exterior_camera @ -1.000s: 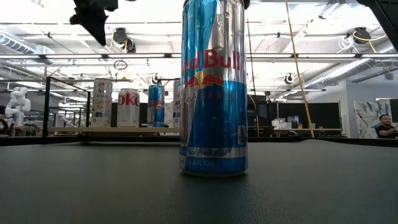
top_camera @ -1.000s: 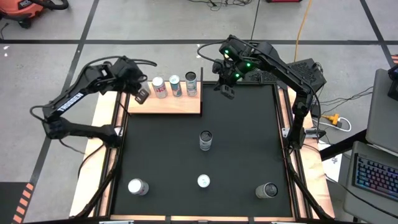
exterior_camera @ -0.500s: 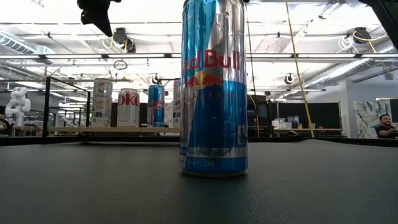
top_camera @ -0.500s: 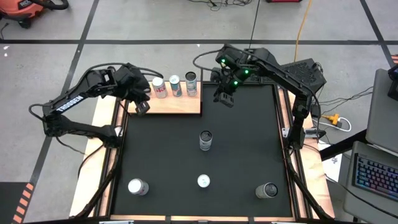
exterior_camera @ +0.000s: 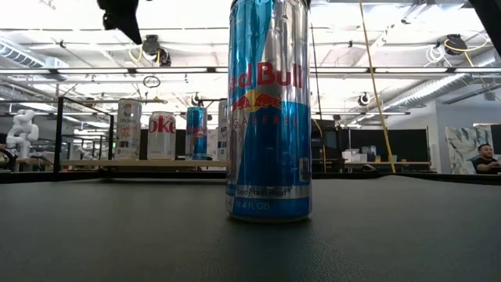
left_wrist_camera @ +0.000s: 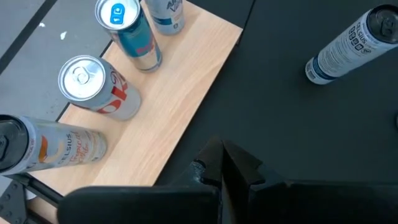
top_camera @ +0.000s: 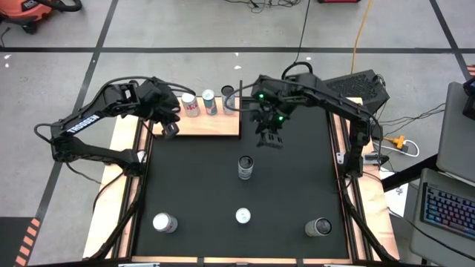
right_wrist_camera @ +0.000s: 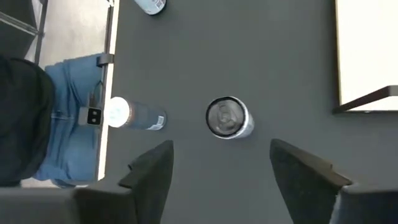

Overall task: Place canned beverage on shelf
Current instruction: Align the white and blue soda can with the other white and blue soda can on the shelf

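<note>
My two arms are matte black, built of jointed segments with black cables looping off them. White lettering runs along my left arm [top_camera: 83, 122]; I can't quite read it. Green lights glow near my right gripper [top_camera: 271, 139], whose fingers [right_wrist_camera: 151, 173] are dark, flat wedges.

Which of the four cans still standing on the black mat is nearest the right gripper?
The centre can, just below the open right gripper; the other three stand along the mat's near edge.

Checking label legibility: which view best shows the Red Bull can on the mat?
The low view: the Red Bull can fills the frame, logo readable. The high view shows only its top; the right wrist view shows it small, label unreadable.
</note>
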